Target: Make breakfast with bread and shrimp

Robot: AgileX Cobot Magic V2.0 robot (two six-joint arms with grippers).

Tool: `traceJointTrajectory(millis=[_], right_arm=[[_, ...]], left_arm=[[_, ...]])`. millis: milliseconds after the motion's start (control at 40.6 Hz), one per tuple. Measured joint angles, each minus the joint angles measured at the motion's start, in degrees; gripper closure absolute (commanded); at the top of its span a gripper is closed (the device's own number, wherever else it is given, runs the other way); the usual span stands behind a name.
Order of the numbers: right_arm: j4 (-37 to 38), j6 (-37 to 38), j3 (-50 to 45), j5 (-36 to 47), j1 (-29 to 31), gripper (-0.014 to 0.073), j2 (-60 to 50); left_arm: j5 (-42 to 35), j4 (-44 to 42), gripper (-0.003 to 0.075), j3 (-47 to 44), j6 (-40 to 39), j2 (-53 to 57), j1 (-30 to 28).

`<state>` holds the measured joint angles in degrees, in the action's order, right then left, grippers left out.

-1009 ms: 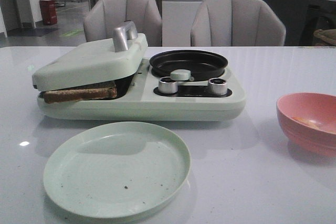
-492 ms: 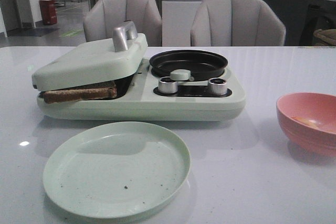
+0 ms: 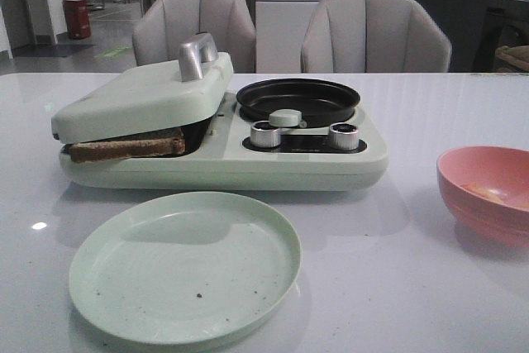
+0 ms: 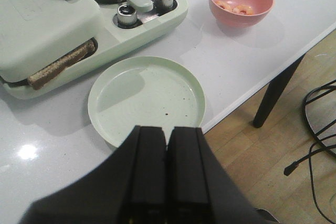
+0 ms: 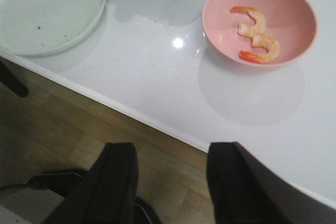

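Bread (image 3: 126,149) with a dark brown crust lies inside the pale green sandwich maker (image 3: 223,163), under its nearly closed lid (image 3: 145,97); it also shows in the left wrist view (image 4: 60,66). Two curled orange-pink shrimp (image 5: 257,35) lie in the pink bowl (image 5: 299,9), which stands at the right of the table (image 3: 483,192). My left gripper (image 4: 168,132) is shut and empty, short of the near edge of the green plate (image 4: 147,95). My right gripper (image 5: 170,153) is open and empty, off the table's front edge over the floor. Neither gripper shows in the front view.
A black round pan (image 3: 297,98) and two silver knobs (image 3: 264,134) sit on the appliance's right half. The empty green plate (image 3: 186,266) lies in front of it. Two grey chairs (image 3: 376,35) stand behind the table. Cables (image 4: 320,124) lie on the wooden floor.
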<state>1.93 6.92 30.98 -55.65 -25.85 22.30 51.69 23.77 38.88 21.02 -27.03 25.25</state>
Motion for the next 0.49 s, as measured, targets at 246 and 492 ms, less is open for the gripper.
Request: traceJointTrajectory(millis=[246,492], right_arm=[[9.05,8.25,1.7,4.79,0.0,0.0171,19.82],[9.53,7.81,14.03,4.78,7.85,0.0171,38.68]], left_arm=[[0.0,0.0,0.0619,0.0,0.0,0.0,0.0],[0.0,0.0,0.0619,0.0,0.0,0.0,0.0]])
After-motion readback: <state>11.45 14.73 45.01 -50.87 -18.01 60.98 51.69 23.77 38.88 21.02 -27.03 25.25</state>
